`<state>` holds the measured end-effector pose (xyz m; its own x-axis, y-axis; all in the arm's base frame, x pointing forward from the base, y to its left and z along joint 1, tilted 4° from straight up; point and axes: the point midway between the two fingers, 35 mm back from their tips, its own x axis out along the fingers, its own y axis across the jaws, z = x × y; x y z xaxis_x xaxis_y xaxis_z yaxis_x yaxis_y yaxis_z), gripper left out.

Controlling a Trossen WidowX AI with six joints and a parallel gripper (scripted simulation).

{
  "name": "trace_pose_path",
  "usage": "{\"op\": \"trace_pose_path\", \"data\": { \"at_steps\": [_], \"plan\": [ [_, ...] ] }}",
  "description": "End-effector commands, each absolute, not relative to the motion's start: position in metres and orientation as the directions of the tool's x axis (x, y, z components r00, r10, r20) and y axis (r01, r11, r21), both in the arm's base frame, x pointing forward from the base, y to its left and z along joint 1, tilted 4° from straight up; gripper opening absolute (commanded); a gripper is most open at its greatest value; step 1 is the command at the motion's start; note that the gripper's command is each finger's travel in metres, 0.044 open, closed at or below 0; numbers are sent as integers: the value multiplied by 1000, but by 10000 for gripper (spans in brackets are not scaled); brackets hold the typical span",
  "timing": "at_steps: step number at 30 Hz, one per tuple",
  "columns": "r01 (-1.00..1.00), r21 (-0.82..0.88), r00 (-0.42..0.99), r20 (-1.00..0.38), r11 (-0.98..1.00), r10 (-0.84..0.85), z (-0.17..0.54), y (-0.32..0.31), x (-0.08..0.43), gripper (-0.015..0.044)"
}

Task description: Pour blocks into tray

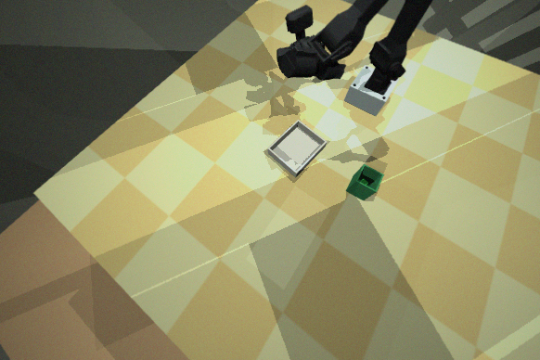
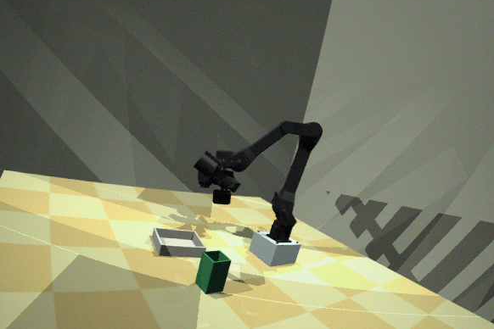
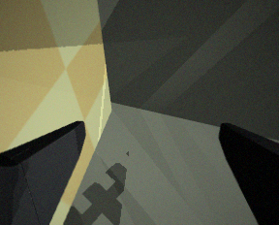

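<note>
Green and upright, one cup (image 1: 359, 189) (image 2: 213, 273) stood on the table (image 1: 218, 225) (image 2: 140, 303), nearest me; one tray (image 1: 297, 146) (image 2: 180, 248) lay just beyond, near it; farther back, one gripper (image 1: 297, 64) (image 2: 204, 172) (image 3: 151, 129) hung raised, fingers spread, gripping nothing

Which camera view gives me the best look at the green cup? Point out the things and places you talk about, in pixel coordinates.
The top view: it looks into the green cup (image 1: 365, 183) (image 2: 213, 271), showing some green inside. The exterior view shows its upright sides; the wrist view misses it.
</note>
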<state>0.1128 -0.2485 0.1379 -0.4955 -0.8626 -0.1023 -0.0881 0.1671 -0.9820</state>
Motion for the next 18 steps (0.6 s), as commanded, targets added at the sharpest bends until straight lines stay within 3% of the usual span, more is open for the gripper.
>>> {"op": "trace_pose_path", "data": {
  "at_steps": [1, 18],
  "plan": [
    [-84, -982, -491, -104, 166, -865, 138, -248, 114, 426],
    [298, -910, 38, -292, 289, -956, 109, -175, 200, 440]
  ]
}}
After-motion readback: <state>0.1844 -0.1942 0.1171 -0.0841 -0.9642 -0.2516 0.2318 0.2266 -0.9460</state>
